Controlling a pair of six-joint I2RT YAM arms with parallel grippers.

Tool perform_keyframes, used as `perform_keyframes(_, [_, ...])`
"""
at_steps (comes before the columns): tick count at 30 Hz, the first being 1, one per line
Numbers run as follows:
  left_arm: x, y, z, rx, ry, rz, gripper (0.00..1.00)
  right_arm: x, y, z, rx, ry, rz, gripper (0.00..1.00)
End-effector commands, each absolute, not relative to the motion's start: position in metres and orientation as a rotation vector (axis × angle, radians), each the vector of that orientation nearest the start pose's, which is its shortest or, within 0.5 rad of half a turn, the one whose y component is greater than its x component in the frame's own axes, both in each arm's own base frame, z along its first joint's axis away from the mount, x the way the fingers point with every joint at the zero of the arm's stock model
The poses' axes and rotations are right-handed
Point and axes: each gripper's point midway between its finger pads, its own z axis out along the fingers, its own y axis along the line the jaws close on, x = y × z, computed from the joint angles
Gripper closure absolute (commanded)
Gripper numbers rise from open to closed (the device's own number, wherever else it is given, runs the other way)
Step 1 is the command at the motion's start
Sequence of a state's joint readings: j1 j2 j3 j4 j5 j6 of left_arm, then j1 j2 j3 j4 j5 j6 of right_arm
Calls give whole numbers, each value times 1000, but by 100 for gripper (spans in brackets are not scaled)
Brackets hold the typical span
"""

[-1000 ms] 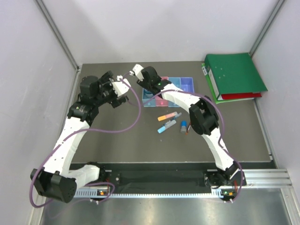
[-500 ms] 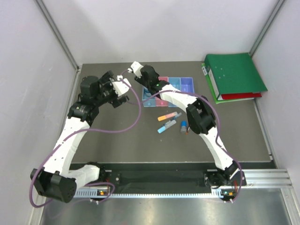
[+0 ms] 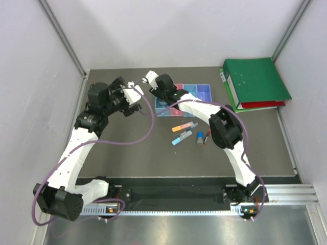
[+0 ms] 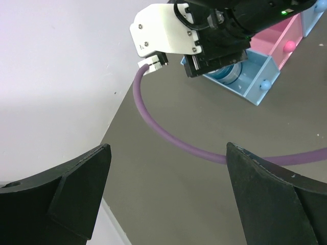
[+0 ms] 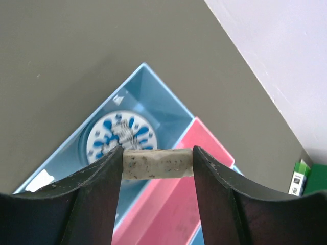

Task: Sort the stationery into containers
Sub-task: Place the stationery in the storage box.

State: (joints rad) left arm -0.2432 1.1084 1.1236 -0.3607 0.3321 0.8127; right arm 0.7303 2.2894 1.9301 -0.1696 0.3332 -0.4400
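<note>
Speckled tan, blue and pink.
Eraser (image 5: 157, 163) tan with dark flecks; disc (image 5: 120, 137) white with blue splashes; blue bin (image 5: 163, 108), pink bin (image 5: 173, 204); counter (image 5: 76, 51) dark grey; binder (image 3: 255, 76) green.

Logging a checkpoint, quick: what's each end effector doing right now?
Left end effector: open, holding nothing.
Right end effector: closed on the tan eraser.

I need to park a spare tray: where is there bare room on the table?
Bare table lies between the loose stationery and the near edge, and right of them, before the green binders. Crowded around the bins, where the right gripper holds the eraser.
</note>
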Motion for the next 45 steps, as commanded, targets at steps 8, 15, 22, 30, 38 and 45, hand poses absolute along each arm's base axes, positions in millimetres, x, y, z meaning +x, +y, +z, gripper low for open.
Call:
perform_keyframes(8, [357, -123, 313, 1119, 1473, 53, 1, 476, 378, 189, -944, 1790, -8, 46])
perform_keyframes(15, [359, -122, 315, 1127, 1462, 68, 1, 457, 394, 180, -1003, 1795, 42, 46])
perform_keyframes(22, [361, -122, 316, 1126, 1460, 73, 1, 448, 401, 169, -1029, 1810, 57, 46])
perform_keyframes(30, [360, -123, 316, 1126, 1457, 66, 1, 450, 399, 158, -1021, 1831, 41, 43])
perform_keyframes(38, [359, -123, 318, 1125, 1452, 69, 1, 452, 399, 162, -1013, 1827, 35, 22])
perform_keyframes(45, [355, -127, 316, 1139, 1455, 32, 1, 453, 390, 202, -951, 1786, 22, 19])
